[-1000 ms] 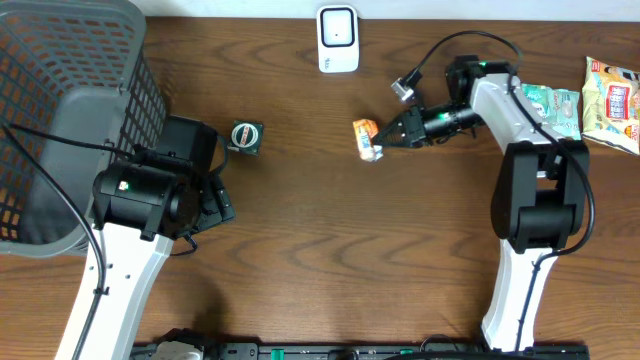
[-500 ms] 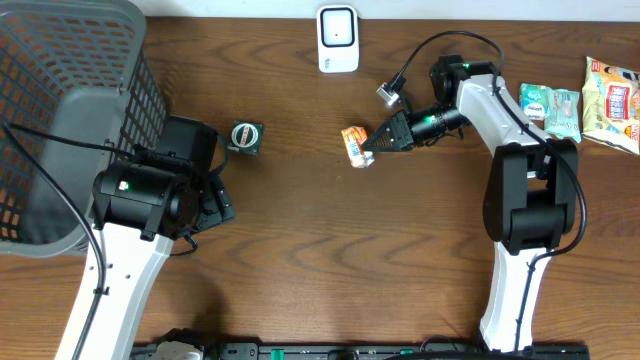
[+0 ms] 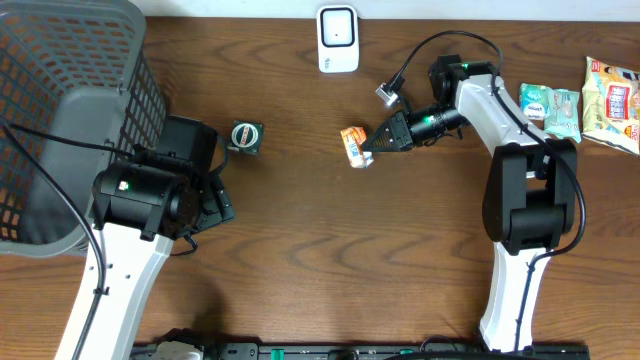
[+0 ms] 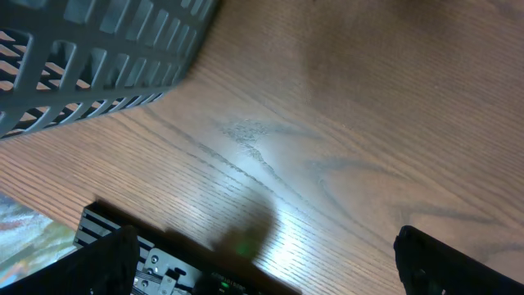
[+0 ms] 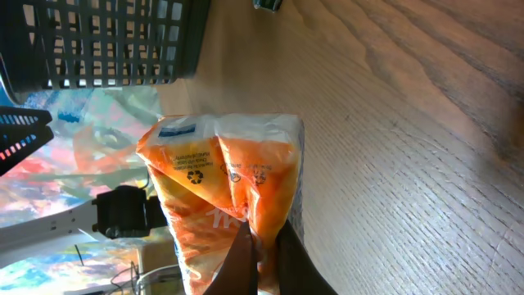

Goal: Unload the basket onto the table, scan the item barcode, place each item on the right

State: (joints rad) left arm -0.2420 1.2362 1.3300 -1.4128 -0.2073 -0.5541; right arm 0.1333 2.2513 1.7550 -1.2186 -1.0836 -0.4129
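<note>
The right gripper [image 3: 374, 147], jaws clamped on the orange packet [image 3: 353, 144], holds it near the scanner [image 3: 338, 38], likely to present its barcode, while the left gripper [image 3: 212, 198] idles with jaws apart.

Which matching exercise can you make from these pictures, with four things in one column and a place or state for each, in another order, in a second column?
Things:
1. orange packet
2. grey basket
3. white device
4. left gripper

Places or states:
a. open, holding nothing
b. middle of the far edge of the table
c. pinched in the right gripper
d. far corner, on the left arm's side

Pairs: 1-c, 2-d, 3-b, 4-a
</note>
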